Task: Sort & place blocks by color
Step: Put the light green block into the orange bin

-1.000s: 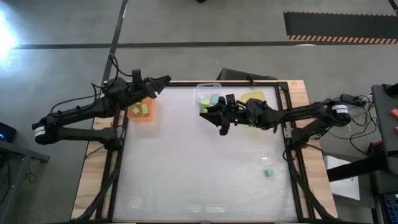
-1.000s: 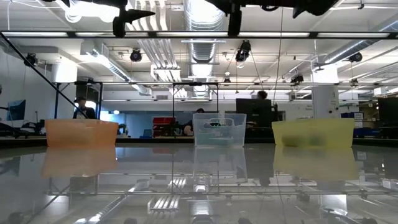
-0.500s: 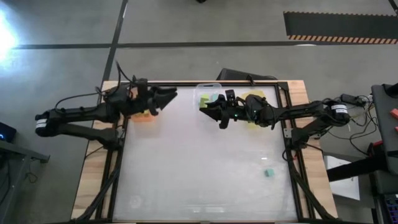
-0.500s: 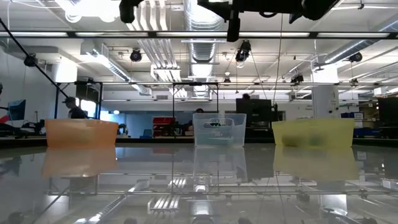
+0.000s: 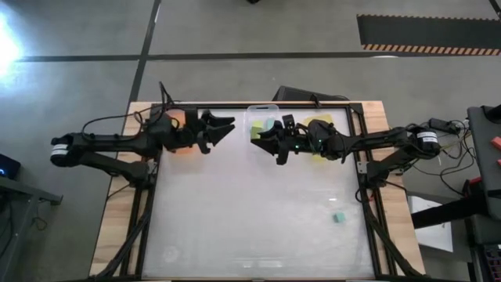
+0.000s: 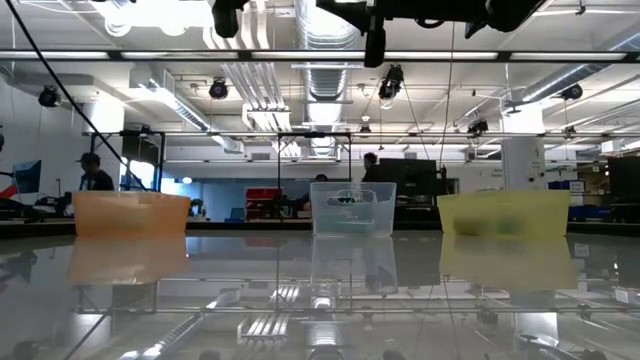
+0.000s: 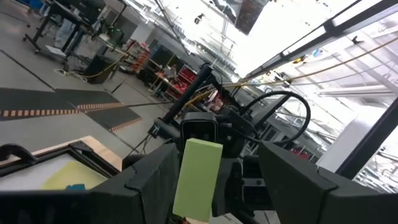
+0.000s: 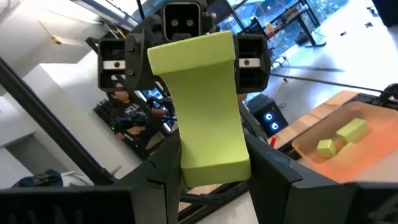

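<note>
Yellow-green block (image 8: 208, 106) gripped in right pincer (image 5: 258, 135) (aloft) — left pincer (image 5: 225, 125) gapes.

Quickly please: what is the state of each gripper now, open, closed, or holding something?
Left gripper: open, nothing held.
Right gripper: jaws shut on a yellow-green block.

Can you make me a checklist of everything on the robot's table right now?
Surface: white table top, one loose block on it.
Job's things: yellow-green block in the right end effector; teal block alone on the table; three yellow-green blocks in the orange tray.
Clutter: nothing seen.
End effectors: right shut on its block; left end effector open, facing it.
Cables: black cables along the left arm.
Surroundings: person far behind.
</note>
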Action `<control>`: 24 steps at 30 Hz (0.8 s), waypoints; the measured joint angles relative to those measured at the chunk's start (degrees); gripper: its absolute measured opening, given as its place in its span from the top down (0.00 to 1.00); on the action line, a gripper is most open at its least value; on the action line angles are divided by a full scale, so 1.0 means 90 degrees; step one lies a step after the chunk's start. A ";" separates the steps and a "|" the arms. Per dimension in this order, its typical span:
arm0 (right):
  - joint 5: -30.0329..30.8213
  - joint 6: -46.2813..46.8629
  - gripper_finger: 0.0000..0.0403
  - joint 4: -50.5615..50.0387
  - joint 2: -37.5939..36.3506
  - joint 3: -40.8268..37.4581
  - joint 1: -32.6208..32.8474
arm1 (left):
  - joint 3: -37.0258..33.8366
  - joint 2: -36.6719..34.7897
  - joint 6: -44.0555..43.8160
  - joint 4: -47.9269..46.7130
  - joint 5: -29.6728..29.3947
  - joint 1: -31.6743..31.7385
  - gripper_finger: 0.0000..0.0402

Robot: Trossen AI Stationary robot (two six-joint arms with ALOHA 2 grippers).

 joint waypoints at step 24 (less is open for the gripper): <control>-0.0170 0.0002 0.69 -0.0396 -0.0015 0.0000 0.0000 | -0.0014 0.0619 0.0158 0.0147 0.0440 -0.0026 0.25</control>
